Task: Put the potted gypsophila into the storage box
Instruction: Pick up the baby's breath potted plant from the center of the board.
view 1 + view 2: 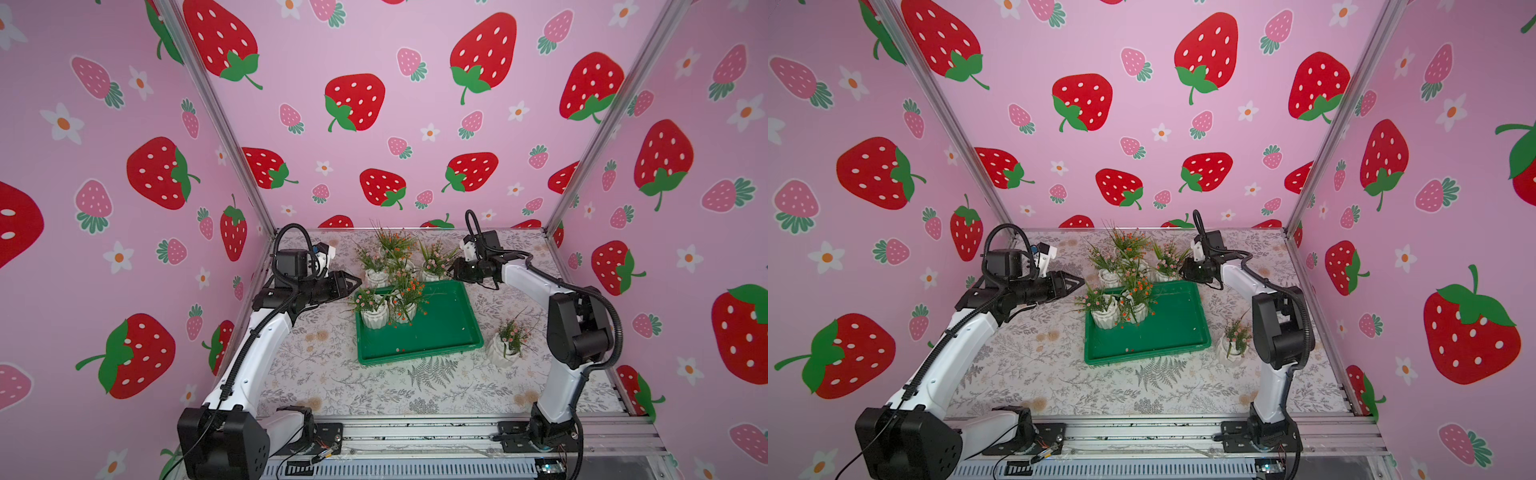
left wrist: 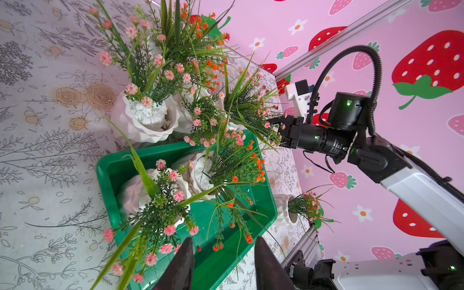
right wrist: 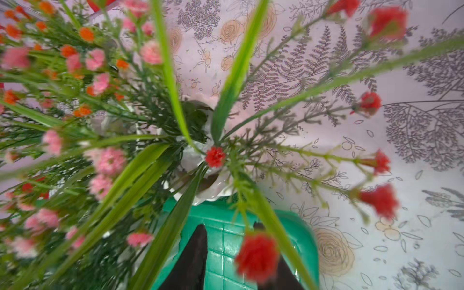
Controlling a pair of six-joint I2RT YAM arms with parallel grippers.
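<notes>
Green storage box (image 1: 440, 332) sits mid-table in both top views, two potted gypsophila (image 1: 376, 311) crowding its 10 o'clock corner, the 4 o'clock half bare. Left wrist: my left gripper (image 2: 223, 239) gapes, empty, at that corner. Right wrist: my right gripper (image 3: 229, 226) stands parted among leaves (image 3: 236, 67) over the 1 o'clock corner.

Six flower pots, one tray, two grippers of mine.
I count six ribbed white pots of artificial flowers: inside the shallow green plastic tray (image 1: 440, 332) a pink-flowered pot (image 1: 375, 319) and an orange-flowered pot (image 1: 406, 312); just behind the tray a crowded trio (image 1: 376, 277), whose tangle may hide more; right of the tray a lone pot (image 1: 500, 353). My black grippers number two: left gripper (image 1: 356, 281), right gripper (image 1: 451, 271).
</notes>
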